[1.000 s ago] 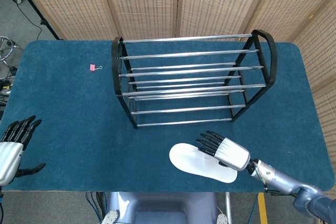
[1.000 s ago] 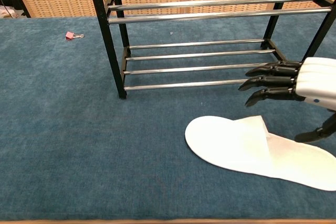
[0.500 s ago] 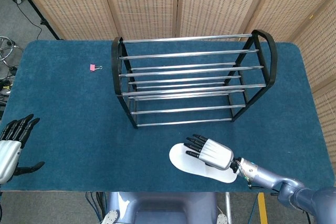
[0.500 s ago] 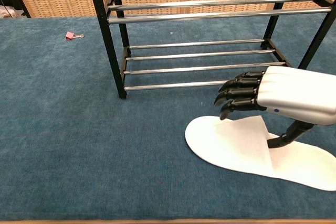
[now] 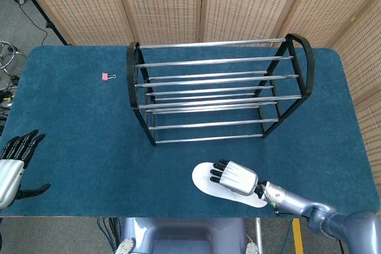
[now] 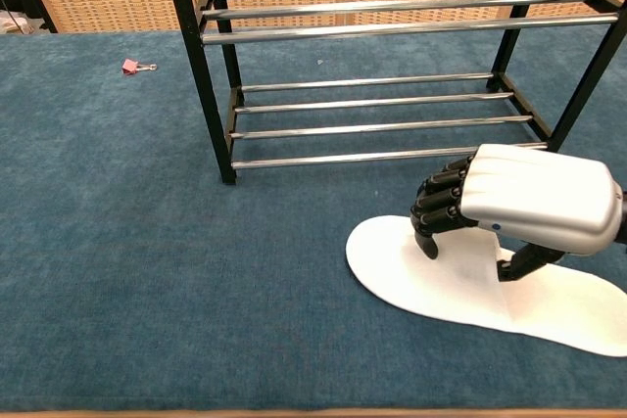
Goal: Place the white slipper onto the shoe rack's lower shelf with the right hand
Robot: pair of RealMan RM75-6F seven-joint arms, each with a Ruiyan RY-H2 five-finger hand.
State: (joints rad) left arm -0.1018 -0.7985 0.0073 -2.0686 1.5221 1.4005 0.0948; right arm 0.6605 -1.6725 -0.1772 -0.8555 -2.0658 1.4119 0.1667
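while my left robot hand (image 5: pixel 12 168) idles spread at the counter (image 5: pixel 77 123) edge, the shoe rack (image 5: pixel 217 90) stands empty; my right robot hand (image 6: pixel 509 205) curls over the white slipper (image 6: pixel 431 276), flat before the rack, grasp unconfirmed.

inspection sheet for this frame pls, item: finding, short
Surface: blue carpeted table.
Job's things: white slipper flat on the table in front of the shoe rack; both shelves bare.
Clutter: pink binder clip left of the rack.
Hands: right hand over the slipper, fingers curled down onto it, grip not confirmed; left hand at the table's left edge, fingers apart, holding nothing.
Cables: black cable on the floor, far left.
Surroundings: wicker screen panels behind.
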